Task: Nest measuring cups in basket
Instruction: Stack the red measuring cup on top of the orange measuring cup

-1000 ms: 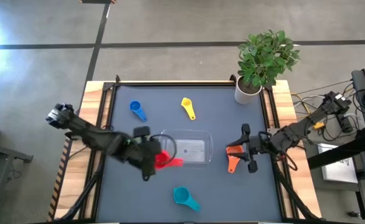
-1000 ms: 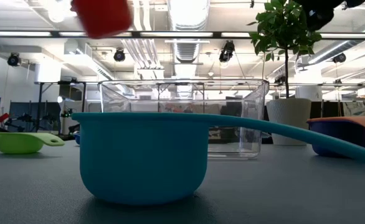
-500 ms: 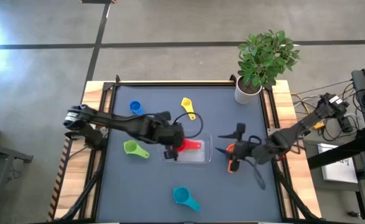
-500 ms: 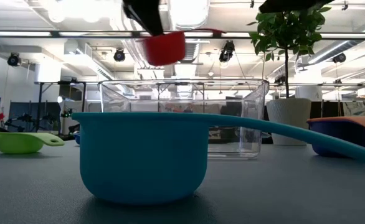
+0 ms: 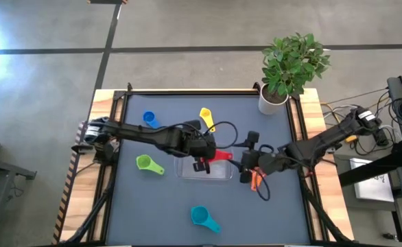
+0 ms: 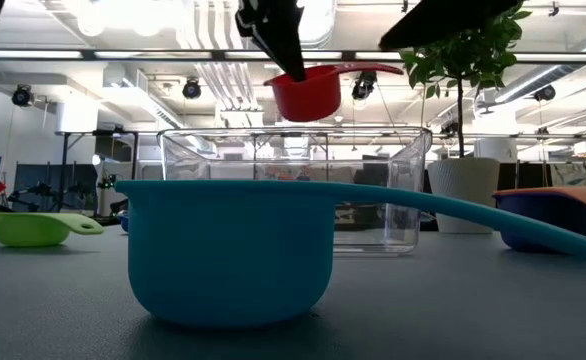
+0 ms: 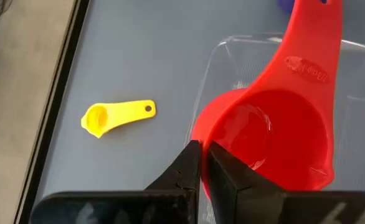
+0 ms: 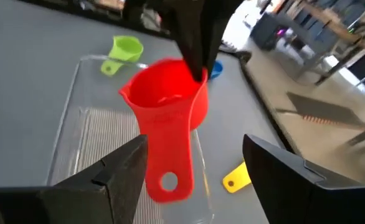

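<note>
My left gripper (image 5: pixel 202 162) is shut on the red cup (image 5: pixel 218 156) and holds it in the air over the clear basket (image 5: pixel 187 171). My right gripper (image 5: pixel 246 165) is open at the basket's right end; its fingers stand wide on either side of the red handle's free end (image 8: pixel 167 180) without touching it. The orange cup (image 5: pixel 256 180) lies on the table under the right gripper. The blue (image 5: pixel 148 119), yellow (image 5: pixel 206 116), green (image 5: pixel 146 163) and teal (image 5: pixel 202 217) cups sit on the table around the basket. The purple cup (image 6: pixel 538 225) shows only in the low view and at the left wrist view's top edge. My left gripper pinches the red bowl's rim (image 7: pixel 202 134) on the side opposite the handle, the wall between its two fingers (image 7: pixel 185 168). The fingers come from above, slanting down. The cup is lifted clear over the basket, upright, with its handle (image 6: pixel 368 69) level toward the table's right.
A potted plant in a white pot (image 5: pixel 273 101) stands at the far right corner. A raised rail (image 5: pixel 122 110) frames the table. The teal cup (image 6: pixel 223 250) stands close in front of the low camera. Cables (image 5: pixel 225 137) trail over the basket's far side.
My left gripper has carried the red cup from the basket's near left corner toward the table's right, over the basket. My right gripper has moved toward the table's left, past the orange cup, up to the red cup's handle.
</note>
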Robot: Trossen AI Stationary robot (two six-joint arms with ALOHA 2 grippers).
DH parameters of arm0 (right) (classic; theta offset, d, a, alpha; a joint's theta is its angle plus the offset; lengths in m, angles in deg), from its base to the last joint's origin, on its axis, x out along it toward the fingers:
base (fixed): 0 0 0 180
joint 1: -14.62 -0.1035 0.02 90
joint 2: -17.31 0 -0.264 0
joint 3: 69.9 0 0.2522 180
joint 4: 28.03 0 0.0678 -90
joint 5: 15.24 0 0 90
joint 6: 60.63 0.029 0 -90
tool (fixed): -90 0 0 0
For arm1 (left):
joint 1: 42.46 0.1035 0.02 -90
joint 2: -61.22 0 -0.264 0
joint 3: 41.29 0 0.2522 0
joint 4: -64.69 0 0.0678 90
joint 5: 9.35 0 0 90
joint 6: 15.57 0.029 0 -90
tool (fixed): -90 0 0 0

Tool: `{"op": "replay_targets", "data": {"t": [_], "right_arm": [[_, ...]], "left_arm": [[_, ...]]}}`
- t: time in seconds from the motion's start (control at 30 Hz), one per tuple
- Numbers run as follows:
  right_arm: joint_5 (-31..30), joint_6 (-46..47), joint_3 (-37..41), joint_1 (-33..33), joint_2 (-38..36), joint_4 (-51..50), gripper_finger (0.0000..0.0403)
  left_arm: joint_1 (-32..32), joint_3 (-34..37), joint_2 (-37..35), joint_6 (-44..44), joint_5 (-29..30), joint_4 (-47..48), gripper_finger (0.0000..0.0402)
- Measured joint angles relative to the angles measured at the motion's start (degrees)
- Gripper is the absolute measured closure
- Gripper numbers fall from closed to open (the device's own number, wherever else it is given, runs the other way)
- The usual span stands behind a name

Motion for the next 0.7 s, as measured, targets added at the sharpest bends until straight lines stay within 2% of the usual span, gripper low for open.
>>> {"op": "replay_targets", "data": {"t": [0.17,0.4,0.6,0.7], "right_arm": [[2.6,-1.4,-1.5,3.3,2.3,-0.9,0.0142],[3.0,-4.3,-4.5,3.6,6.4,-2.3,0.0131],[-4.3,-8.3,-7.4,3.6,11.1,-4.4,0.0137],[-5.0,-9.8,-8.8,3.6,13.1,-4.8,0.0143]], "left_arm": [[1.0,0.0,0.0,0.1,0.2,-1.9,0.0401],[1.9,0.0,0.1,0.0,0.0,-2.6,0.0401],[2.0,0.1,0.1,-0.1,-1.0,-3.1,0.0401],[2.0,0.1,0.1,-0.2,-1.5,-3.1,0.0401]]}}
